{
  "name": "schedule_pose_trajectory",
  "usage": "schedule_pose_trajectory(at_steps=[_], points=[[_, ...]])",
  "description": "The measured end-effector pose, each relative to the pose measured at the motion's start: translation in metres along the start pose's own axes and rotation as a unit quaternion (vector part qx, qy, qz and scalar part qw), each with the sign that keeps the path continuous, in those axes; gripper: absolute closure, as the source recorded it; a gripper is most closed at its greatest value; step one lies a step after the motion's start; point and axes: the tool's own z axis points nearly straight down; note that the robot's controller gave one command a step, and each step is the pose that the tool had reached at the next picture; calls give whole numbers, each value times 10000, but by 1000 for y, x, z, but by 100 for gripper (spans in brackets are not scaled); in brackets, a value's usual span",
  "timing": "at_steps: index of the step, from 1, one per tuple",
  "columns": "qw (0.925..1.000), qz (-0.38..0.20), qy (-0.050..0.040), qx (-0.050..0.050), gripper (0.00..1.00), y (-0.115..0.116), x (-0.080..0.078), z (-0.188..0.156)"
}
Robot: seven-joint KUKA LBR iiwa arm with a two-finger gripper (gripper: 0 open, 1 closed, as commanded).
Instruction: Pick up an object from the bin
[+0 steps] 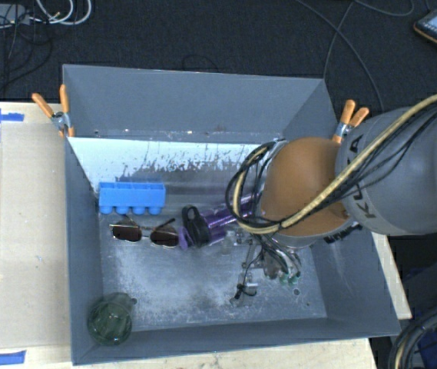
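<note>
the arm (402, 175) comes in from the right and bends down into the grey bin (195, 106), its orange cover (302, 187) and a loop of black and yellow cables (250, 183) hiding much of the bin's right half. the jaws hang below the cover, low over the bin's floor, right of the middle and nearer the front wall than the back one. their thin metal parts point down toward a bare, scuffed patch of floor, and their tip looks close to or on it. i cannot tell whether the jaws are open or closed, nor whether anything sits in them. the nearest thing is a purple and black thing (203, 225), long in shape, lying just up and left of the jaws, with its black end toward the left and its purple end running under the cables. the small green bits just right of the jaws are part of the gripper. left of the purple and black thing, touching or nearly touching its black end, a pair of sunglasses (145, 234) with dark lenses lies flat. just behind the sunglasses a blue block (131, 197) with a row of round bumps sits near the back wall on the left side. a round green glassy thing (110, 319) rests in the front left corner, well apart from the rest.
</note>
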Motion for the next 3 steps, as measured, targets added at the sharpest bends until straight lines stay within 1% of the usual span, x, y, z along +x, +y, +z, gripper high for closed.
schedule_pose_trajectory(at_steps=[1, 2, 3], points=[[10000, 11, -40, -2, 0, 0, -2, -4], [9977, -679, -42, 0, 0, -12, -68, 37], [9995, -320, -50, -8, 0, -32, -111, 16]])
